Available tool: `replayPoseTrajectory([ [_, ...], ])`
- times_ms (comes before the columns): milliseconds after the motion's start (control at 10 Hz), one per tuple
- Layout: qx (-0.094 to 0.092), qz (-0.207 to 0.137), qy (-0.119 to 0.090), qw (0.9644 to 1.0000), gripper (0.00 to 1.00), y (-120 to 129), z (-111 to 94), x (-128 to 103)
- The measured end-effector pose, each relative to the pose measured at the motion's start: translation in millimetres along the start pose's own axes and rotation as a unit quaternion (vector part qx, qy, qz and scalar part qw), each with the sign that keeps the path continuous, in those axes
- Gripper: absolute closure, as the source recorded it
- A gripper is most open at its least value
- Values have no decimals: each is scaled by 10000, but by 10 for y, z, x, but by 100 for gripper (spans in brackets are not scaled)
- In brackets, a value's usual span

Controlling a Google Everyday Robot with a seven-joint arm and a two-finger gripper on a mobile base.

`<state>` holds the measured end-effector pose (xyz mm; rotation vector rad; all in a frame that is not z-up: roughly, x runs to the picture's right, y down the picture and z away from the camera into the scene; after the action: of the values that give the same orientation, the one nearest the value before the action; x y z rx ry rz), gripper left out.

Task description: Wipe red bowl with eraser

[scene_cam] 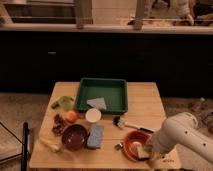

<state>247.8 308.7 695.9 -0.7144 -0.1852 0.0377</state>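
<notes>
Red bowl (131,144) sits on the worktop (145,100), with the brush (122,122) just behind it and the maroon bowl (75,137) well to its left. Gripper (148,151) reaches down over the red bowl's right half, and the arm covers that rim. A pale patch, likely the eraser (140,150), is above the bowl at the gripper tip. You'd judge it is held there for wiping. You cannot tell the jaws' state, since the arm hides them.

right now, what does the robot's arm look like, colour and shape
The arm is cream-white, built of thick, smooth, rounded shells with a bulbous joint; no cables show, only a row of small dark dots. Its end effector is at the red bowl, front right of the table.
</notes>
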Motion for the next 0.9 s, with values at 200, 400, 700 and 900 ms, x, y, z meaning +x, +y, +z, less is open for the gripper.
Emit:
replayPoseTrajectory([
  [200,133,52,16,9999,100,-133,-79,22],
  [400,237,101,28,9997,100,-322,-137,14],
  [700,284,58,70,9996,100,-637,-139,-71],
  [900,287,8,85,9996,100,-698,-142,-136],
])
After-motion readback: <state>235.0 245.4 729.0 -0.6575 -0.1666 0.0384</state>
